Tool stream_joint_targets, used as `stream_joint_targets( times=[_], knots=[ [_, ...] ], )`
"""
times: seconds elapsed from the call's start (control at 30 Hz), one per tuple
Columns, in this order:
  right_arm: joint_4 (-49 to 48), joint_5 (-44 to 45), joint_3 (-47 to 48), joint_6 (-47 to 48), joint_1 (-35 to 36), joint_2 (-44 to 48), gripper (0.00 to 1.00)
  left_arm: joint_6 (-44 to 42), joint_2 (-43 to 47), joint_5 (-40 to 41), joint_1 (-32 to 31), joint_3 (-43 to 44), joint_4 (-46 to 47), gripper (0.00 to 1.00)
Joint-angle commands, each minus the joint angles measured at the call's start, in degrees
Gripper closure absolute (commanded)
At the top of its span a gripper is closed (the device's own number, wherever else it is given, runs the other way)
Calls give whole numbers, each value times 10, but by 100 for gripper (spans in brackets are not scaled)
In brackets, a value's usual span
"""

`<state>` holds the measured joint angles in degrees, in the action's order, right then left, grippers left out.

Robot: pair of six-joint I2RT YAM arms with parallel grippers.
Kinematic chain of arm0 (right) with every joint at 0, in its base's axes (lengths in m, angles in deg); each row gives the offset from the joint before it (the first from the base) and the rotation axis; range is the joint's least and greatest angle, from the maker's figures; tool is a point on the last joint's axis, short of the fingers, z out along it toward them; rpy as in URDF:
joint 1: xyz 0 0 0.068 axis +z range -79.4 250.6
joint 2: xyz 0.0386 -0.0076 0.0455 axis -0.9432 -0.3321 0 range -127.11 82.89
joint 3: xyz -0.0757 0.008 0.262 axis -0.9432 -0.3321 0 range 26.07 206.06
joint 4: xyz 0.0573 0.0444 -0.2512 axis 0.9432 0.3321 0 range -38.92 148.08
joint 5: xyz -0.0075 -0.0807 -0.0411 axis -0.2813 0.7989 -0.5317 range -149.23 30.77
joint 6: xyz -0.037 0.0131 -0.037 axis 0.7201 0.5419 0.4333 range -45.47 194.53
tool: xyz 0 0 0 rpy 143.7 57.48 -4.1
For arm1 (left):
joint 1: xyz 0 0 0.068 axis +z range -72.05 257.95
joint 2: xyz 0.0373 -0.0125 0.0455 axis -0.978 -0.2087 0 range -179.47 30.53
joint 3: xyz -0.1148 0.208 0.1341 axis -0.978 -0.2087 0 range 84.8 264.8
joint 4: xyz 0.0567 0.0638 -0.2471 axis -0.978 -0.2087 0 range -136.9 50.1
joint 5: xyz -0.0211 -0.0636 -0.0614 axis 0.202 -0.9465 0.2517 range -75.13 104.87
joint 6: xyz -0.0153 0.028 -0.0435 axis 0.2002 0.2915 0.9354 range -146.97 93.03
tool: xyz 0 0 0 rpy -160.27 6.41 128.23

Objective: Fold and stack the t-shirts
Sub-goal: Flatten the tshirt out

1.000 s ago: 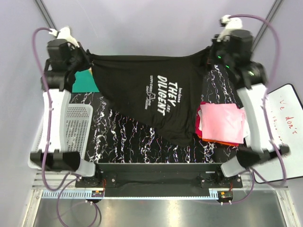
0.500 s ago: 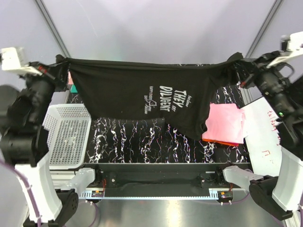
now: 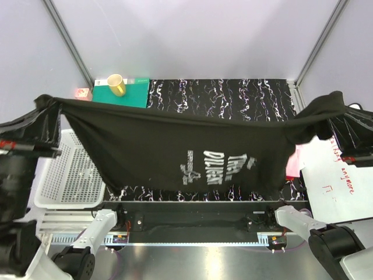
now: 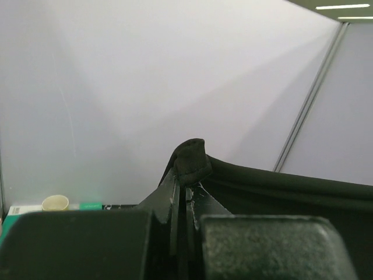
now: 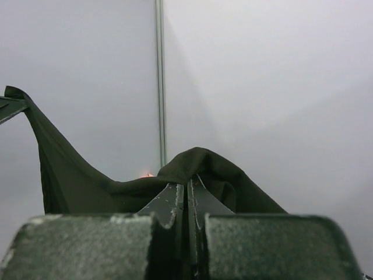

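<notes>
Pale lavender walls with grey frame posts; black white-veined table (image 3: 233,96) below.

Black t-shirt (image 3: 145,146) is off the table, held up and stretched wide across it from the left edge to the right edge. White lettering faces up on its near-right part, and the bottom sags toward the near edge.

Left gripper (image 4: 186,195) has its jaws pinched together on a bunched corner of the black cloth. Right gripper (image 5: 187,195) is the same, clamped on the other corner, with cloth humped over its tips.

White perforated basket (image 3: 64,175) sits at the table's left edge. Only bare mesh floor shows; its right part is hidden under the shirt.

Whiteboard (image 3: 332,181) with red writing lies off the right edge.

Green mat (image 3: 131,93) is in the far left corner.

Pink shirt (image 3: 293,160) is only a sliver near the right edge; the rest is covered by the black one.

Yellow cup (image 3: 115,84) stands upright on the mat's far left part, mouth up; its contents cannot be told.

Small pink item (image 3: 81,92) is just left of the mat, too small to identify.
</notes>
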<state>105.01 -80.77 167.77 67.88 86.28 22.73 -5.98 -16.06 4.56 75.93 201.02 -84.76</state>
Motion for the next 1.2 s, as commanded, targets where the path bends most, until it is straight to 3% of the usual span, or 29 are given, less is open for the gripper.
stream_joint_targets(
  times=[0.0,0.2,0.3,0.4,0.6,0.8,0.9,1.0,1.03,1.17],
  knots=[
    [-10,-11,7,-28,-2,-25,100,-5,-18,47,-9,48,-10,100],
    [-43,15,-128,-7,-2,-59,100,-19,-108,70,-9,23,-65,100],
    [-83,14,-231,9,-2,-83,100,-18,-141,76,-9,-51,-50,100],
    [-145,30,-340,23,-3,-106,100,-16,-173,77,-9,-179,-16,100],
    [-209,41,-410,61,-4,-293,100,-27,-287,89,-8,-292,48,100],
    [-218,35,-294,54,-6,-549,100,-20,-463,101,-2,-291,108,100],
    [-198,47,-190,47,-7,-668,100,-13,-569,102,12,-236,108,100],
    [-112,76,-7,59,-8,-803,100,-3,-644,102,20,-180,101,100],
    [-96,84,79,57,-11,-828,100,0,-667,102,21,-166,100,100],
    [-109,104,111,15,-26,-859,100,2,-699,101,47,-102,91,100]
  ],
)
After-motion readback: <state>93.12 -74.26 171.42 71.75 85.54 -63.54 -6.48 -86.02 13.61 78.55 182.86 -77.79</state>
